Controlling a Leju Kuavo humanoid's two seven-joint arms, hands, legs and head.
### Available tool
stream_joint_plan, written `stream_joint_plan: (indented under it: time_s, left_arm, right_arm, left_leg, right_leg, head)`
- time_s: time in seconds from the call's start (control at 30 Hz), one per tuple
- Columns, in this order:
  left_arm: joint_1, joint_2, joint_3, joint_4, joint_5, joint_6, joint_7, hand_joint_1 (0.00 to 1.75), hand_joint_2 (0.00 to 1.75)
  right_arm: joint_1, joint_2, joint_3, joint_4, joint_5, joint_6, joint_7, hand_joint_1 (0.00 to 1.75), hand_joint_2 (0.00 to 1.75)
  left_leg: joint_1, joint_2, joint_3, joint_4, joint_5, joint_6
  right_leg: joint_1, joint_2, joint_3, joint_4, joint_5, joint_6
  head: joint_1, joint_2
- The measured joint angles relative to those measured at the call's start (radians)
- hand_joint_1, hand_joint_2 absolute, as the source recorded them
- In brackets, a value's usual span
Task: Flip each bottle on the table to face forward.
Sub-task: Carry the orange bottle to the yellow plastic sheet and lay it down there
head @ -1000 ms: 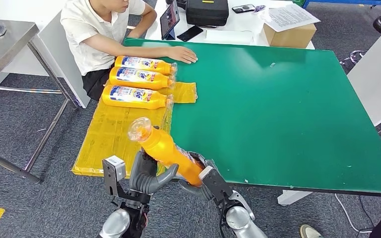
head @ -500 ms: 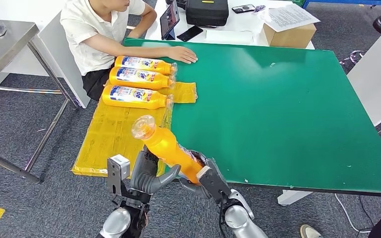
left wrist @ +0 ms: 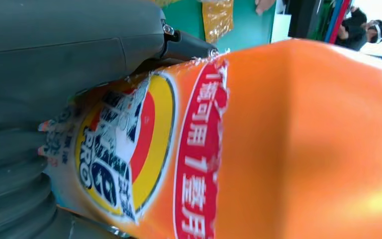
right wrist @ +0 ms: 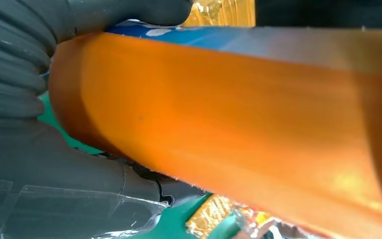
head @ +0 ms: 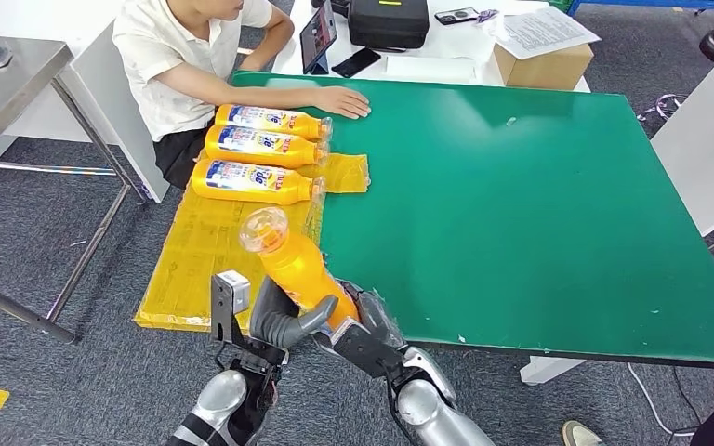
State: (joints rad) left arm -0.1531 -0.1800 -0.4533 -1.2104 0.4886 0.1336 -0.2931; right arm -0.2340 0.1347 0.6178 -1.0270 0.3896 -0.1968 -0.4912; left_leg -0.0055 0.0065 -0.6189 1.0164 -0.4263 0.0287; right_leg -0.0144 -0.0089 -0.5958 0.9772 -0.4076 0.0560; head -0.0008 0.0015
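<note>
An orange bottle (head: 297, 265) with a clear cap is held tilted above the near left corner of the green table (head: 521, 186), cap pointing up and away. My left hand (head: 279, 321) wraps its body from the left and my right hand (head: 367, 330) holds its base end. The left wrist view has the bottle (left wrist: 258, 144) with its label close against my left hand (left wrist: 45, 84). The right wrist view has the plain orange side of the bottle (right wrist: 238, 124) in my right hand (right wrist: 40, 114). Three more orange bottles (head: 256, 178) lie side by side with labels up on the yellow sheet (head: 204, 251).
A seated person rests a hand (head: 342, 100) on the table's far left edge, beside the lying bottles. A cardboard box (head: 544, 63), papers, a black case and a tablet stand beyond the table. A grey metal table (head: 9, 65) is at the far left.
Both hands have shifted a little and the bottle has tipped steeper, its cap swinging slightly left and up. The three lying bottles and the person have not moved.
</note>
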Motion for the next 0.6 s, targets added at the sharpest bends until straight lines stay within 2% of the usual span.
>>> stream_joint_plan:
  time_s: [0.07,0.1,0.17,0.2,0.23,0.4,0.53,0.6]
  left_arm:
    - [-0.003,0.000,0.009,0.003,0.042,-0.028,0.001,1.75,1.75]
    - [-0.003,0.000,0.014,0.003,0.060,-0.040,-0.001,1.75,1.75]
    - [0.001,0.000,0.023,-0.003,0.088,-0.061,-0.008,1.75,1.75]
    - [0.006,0.000,0.027,-0.010,0.103,-0.075,-0.011,1.75,1.75]
    - [0.012,0.001,0.033,-0.021,0.118,-0.091,-0.015,1.75,1.75]
    - [0.048,0.008,0.056,-0.101,0.168,-0.187,-0.022,1.75,1.75]
    - [0.078,0.014,0.065,-0.145,0.170,-0.218,-0.032,1.75,1.75]
    - [0.088,0.014,0.072,-0.156,0.169,-0.219,-0.038,1.75,1.75]
  right_arm:
    - [-0.005,0.000,0.013,0.002,-0.014,-0.003,-0.013,1.66,1.75]
    - [-0.006,0.000,0.018,0.002,-0.023,-0.002,-0.016,1.33,1.75]
    - [-0.008,0.000,0.027,0.002,-0.040,0.000,-0.020,0.47,1.75]
    - [-0.008,0.000,0.032,0.002,-0.049,0.003,-0.024,0.10,1.75]
    - [-0.008,0.000,0.037,0.002,-0.059,0.008,-0.031,0.00,1.75]
    - [-0.005,0.002,0.055,0.002,-0.098,0.036,-0.073,0.00,1.75]
    - [-0.003,0.009,0.058,0.002,-0.111,0.037,-0.089,0.00,1.75]
    - [0.001,0.013,0.058,0.002,-0.116,0.035,-0.094,0.00,0.87]
  left_leg:
    - [0.000,0.000,0.000,0.000,0.000,0.000]
    - [0.000,0.000,0.000,0.000,0.000,0.000]
    - [0.000,0.000,0.000,0.000,0.000,0.000]
    - [0.000,0.000,0.000,0.000,0.000,0.000]
    - [0.000,0.000,0.000,0.000,0.000,0.000]
    - [0.000,0.000,0.000,0.000,0.000,0.000]
    - [0.000,0.000,0.000,0.000,0.000,0.000]
    - [0.000,0.001,0.000,0.000,0.000,0.000]
  right_leg:
    - [0.000,0.000,0.000,0.000,0.000,0.000]
    - [0.000,0.000,0.000,0.000,0.000,0.000]
    - [0.000,0.000,0.000,0.000,0.000,0.000]
    - [0.000,0.000,0.000,0.000,0.000,0.000]
    - [0.000,0.000,0.000,0.000,0.000,0.000]
    - [0.000,0.000,-0.001,0.000,0.000,0.000]
    - [0.000,0.000,-0.001,0.000,0.000,0.000]
    - [0.000,0.000,-0.001,0.000,0.000,0.000]
  head:
    - [0.000,0.000]
    - [0.000,0.000]
    - [0.000,0.000]
    - [0.000,0.000]
    - [0.000,0.000]
    - [0.000,0.000]
    - [0.000,0.000]
    - [0.000,0.000]
